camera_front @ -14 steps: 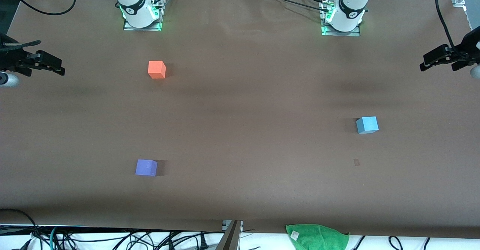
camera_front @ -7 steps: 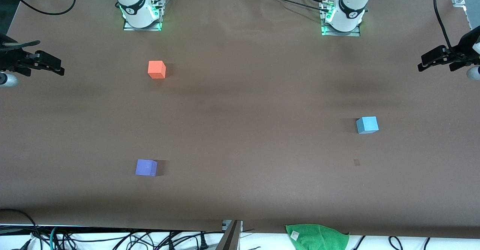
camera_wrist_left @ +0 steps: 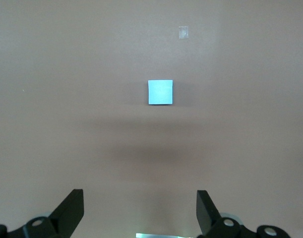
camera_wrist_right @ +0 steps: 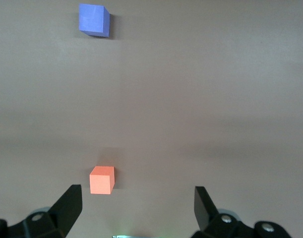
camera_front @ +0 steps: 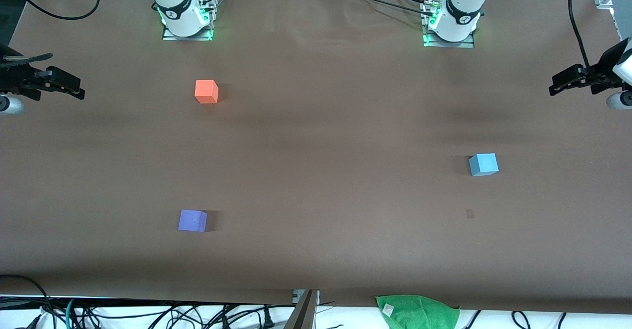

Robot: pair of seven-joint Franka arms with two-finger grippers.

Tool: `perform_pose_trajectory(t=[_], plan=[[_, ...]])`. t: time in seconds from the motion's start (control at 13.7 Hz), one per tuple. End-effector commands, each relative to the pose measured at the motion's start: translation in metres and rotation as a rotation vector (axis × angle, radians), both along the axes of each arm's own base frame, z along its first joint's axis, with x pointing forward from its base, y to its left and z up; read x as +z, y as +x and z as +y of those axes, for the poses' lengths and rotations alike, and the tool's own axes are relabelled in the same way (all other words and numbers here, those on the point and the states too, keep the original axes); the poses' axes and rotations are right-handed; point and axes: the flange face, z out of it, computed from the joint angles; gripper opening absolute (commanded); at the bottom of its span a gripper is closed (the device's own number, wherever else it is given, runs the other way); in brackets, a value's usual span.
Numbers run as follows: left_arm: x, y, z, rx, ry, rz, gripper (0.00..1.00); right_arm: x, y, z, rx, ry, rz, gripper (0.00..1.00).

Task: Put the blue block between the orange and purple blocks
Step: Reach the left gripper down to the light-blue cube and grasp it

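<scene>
The blue block (camera_front: 483, 164) sits on the brown table toward the left arm's end. It also shows in the left wrist view (camera_wrist_left: 160, 92). The orange block (camera_front: 206, 92) sits near the right arm's base. The purple block (camera_front: 192, 221) lies nearer to the front camera than the orange one. Both show in the right wrist view, orange (camera_wrist_right: 101, 180) and purple (camera_wrist_right: 94, 20). My left gripper (camera_front: 560, 86) (camera_wrist_left: 140, 198) is open and empty, up in the air over its end of the table. My right gripper (camera_front: 74, 88) (camera_wrist_right: 138, 196) is open and empty, over the other end.
A green cloth (camera_front: 417, 311) lies off the table's front edge beside a metal bar (camera_front: 303, 311). Cables run along that edge. A small pale mark (camera_front: 469, 214) is on the table near the blue block.
My left gripper has shifted slightly toward the middle of the table. The right arm and the three blocks have not moved.
</scene>
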Motion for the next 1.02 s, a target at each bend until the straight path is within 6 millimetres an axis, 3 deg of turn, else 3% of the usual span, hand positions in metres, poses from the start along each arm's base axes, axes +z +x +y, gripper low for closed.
perform_pose_trajectory(t=[0.0, 0.22, 0.66, 0.95], plan=[[0.005, -0.005, 0.0, 0.045, 0.03, -0.023, 1.0, 0.003, 0.0, -0.003, 0.009, 0.007, -0.009, 1.0], [-0.002, -0.003, -0.003, 0.045, 0.024, -0.032, 1.0, 0.002, 0.0, -0.002, 0.012, 0.007, -0.007, 1.0], [-0.135, -0.001, -0.001, -0.021, 0.018, -0.081, 1.0, 0.003, 0.0, -0.003, 0.011, 0.007, -0.009, 1.0], [-0.235, 0.024, -0.004, -0.047, 0.003, -0.116, 1.0, 0.002, 0.0, -0.003, 0.009, 0.007, -0.007, 1.0]])
